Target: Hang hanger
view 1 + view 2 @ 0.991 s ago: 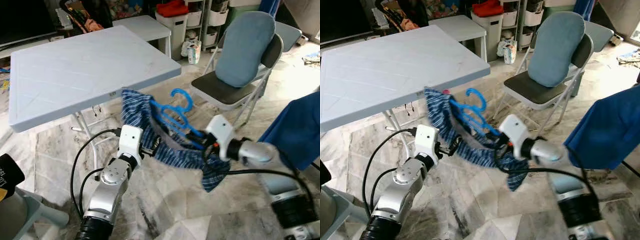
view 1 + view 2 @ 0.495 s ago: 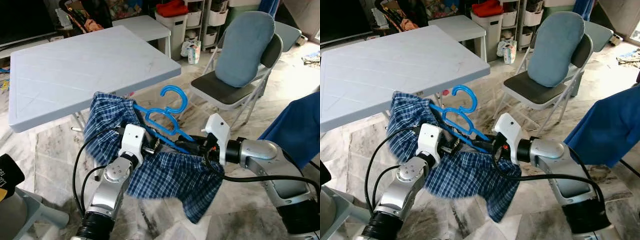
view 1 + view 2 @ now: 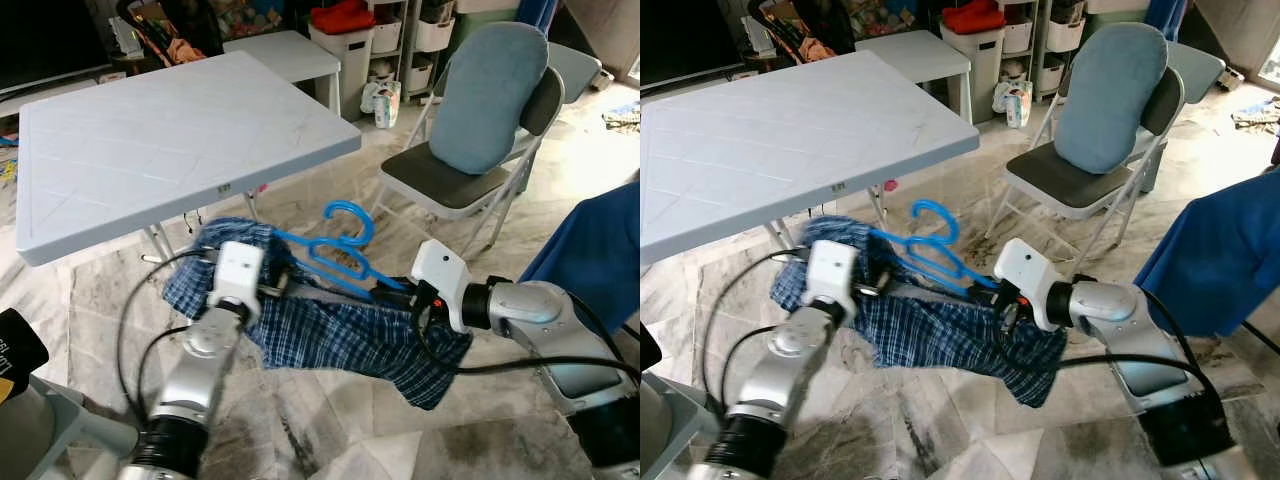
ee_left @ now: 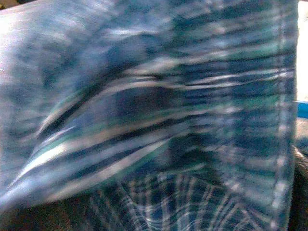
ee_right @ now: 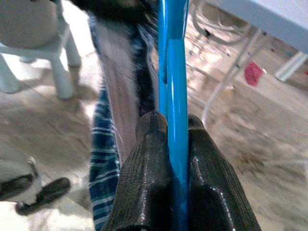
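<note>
— What does the right wrist camera give that the head cameras do not?

— It shows the right gripper [image 5: 175, 144] up close: its two ribbed black jaws are pressed together on the thin, smooth blue plastic bar of the hanger [image 5: 172, 72]. From the head, that grip is small and dark beside the white wrist housing.

— And where is the hanger in the head views?

— The hanger [image 3: 340, 250] is held in the air below the front edge of the desk [image 3: 150, 140], its curved hook pointing toward 12 o'clock. A soft blue plaid cloth [image 3: 340, 335] is draped over it and sags toward 5 o'clock above the marbled stone floor [image 3: 330, 440].

— What about the left gripper?

— The left gripper [image 3: 275, 290] reaches into the cloth at the hanger's 9 o'clock end. Its wrist camera shows blurred plaid weave [image 4: 168, 120] right against the lens, so whether its jaws are apart or together cannot be told.

— Anything else nearby?

— A folding chair [image 3: 480, 110] with a padded blue back stands at 2 o'clock.
</note>
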`<state>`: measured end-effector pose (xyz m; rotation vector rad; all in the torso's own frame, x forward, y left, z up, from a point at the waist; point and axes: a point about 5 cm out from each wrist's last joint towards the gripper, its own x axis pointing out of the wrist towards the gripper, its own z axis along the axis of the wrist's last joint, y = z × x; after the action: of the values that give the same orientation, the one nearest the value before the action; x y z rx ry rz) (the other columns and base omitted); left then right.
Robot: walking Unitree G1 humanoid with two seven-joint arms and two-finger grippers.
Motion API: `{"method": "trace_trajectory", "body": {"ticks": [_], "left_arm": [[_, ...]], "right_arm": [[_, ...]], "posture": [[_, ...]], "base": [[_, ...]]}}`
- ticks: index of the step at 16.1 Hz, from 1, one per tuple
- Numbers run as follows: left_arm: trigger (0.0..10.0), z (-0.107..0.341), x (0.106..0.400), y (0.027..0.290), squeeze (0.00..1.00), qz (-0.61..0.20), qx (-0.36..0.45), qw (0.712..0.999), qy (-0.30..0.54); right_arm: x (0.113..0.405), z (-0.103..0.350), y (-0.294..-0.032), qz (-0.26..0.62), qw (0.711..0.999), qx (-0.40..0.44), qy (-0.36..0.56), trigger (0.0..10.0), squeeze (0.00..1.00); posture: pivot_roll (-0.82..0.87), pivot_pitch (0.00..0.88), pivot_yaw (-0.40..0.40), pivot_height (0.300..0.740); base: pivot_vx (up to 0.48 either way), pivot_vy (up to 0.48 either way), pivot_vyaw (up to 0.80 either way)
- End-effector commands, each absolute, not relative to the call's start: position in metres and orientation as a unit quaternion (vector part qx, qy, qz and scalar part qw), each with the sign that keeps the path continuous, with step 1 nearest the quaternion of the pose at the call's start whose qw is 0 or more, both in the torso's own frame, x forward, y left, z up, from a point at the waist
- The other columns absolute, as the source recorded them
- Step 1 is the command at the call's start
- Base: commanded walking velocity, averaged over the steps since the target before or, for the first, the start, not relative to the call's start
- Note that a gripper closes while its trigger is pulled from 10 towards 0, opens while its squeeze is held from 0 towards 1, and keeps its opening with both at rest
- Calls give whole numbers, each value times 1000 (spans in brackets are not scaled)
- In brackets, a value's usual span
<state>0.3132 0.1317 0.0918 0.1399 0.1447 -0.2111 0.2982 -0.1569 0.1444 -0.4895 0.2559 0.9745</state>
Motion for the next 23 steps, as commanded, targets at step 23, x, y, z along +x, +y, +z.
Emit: {"method": "trace_trajectory", "body": {"ticks": [23], "left_arm": [[10000, 84, 313, 181, 0, 20, 61, 992, 112]], "right_arm": [[288, 187, -250, 522, 789, -298, 131, 10000, 0]], "posture": [[-131, 18, 52, 740]], "base": [[0, 0, 0]]}}
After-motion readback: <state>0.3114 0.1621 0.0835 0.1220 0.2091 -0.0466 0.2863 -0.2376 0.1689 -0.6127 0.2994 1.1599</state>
